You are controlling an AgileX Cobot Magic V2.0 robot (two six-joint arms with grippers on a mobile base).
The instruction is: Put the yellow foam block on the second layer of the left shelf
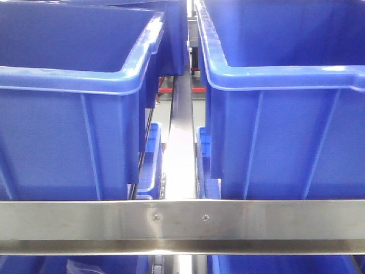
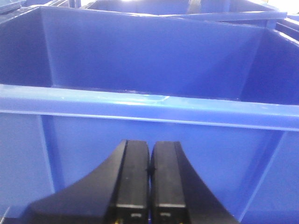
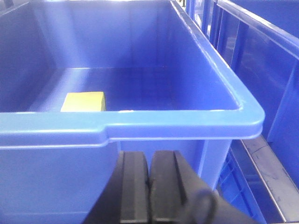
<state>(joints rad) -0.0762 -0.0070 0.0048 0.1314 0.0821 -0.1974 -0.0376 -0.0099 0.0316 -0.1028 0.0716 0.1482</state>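
The yellow foam block [image 3: 83, 101] lies on the floor of a blue bin [image 3: 140, 123], near its front left, seen only in the right wrist view. My right gripper [image 3: 149, 156] is shut and empty, below and in front of that bin's front rim. My left gripper [image 2: 150, 145] is shut and empty, low against the front wall of another blue bin [image 2: 140, 105] whose inside shows nothing. No gripper and no block show in the front view.
Two large blue bins [image 1: 68, 80] [image 1: 285, 74] stand side by side on a steel shelf rail [image 1: 182, 220], with a narrow metal post [image 1: 181, 142] between them. More blue bins sit behind and on the layer below [image 1: 102, 265]. A further bin [image 3: 261, 70] stands right of the block's bin.
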